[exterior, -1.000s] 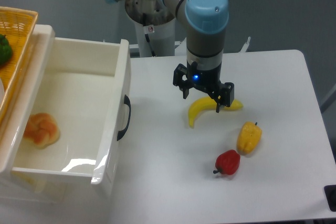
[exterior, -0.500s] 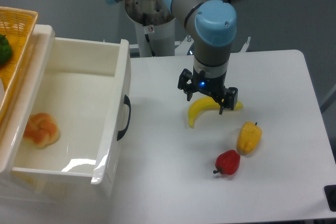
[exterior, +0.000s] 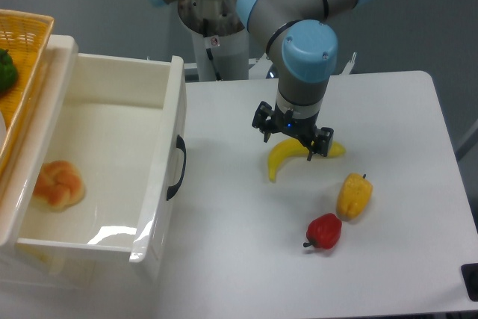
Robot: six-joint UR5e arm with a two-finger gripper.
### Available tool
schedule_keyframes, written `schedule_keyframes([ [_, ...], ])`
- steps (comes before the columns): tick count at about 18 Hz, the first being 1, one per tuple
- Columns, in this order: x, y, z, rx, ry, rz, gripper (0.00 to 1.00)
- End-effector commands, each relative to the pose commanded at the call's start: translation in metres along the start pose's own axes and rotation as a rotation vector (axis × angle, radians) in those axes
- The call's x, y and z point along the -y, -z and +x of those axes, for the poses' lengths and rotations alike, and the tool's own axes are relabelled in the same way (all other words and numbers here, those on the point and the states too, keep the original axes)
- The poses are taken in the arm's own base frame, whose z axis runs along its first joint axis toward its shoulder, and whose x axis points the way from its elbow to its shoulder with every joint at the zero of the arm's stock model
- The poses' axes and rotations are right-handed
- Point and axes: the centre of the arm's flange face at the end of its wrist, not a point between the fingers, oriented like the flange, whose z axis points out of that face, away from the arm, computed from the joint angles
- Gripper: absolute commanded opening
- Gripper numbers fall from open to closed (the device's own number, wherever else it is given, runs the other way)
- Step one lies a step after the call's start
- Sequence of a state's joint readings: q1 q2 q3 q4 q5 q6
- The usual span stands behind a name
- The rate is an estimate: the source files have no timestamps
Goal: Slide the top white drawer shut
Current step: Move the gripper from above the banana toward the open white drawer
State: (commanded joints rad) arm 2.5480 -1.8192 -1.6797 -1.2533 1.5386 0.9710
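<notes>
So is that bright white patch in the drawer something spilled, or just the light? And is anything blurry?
In the camera view, the patch on the drawer floor near its front corner looks like glare from overhead light on glossy plastic, not a spill; the table looks evenly lit, with soft shadows under the banana and the gripper; everything appears reasonably sharp.

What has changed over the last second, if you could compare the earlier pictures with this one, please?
The gripper has shifted a little to the right across the table, away from the drawer, and now sits over the banana. Its fingers are spread and hold nothing. The drawer is as far open as before, and the banana, the yellow pepper and the red pepper have not moved.
</notes>
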Motion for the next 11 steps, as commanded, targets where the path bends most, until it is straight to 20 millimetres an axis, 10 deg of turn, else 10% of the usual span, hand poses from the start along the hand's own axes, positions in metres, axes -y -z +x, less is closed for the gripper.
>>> schedule_keyframes([
  [11,0.032,-0.027,0.011,-0.12,0.265,0.057,1.0],
])
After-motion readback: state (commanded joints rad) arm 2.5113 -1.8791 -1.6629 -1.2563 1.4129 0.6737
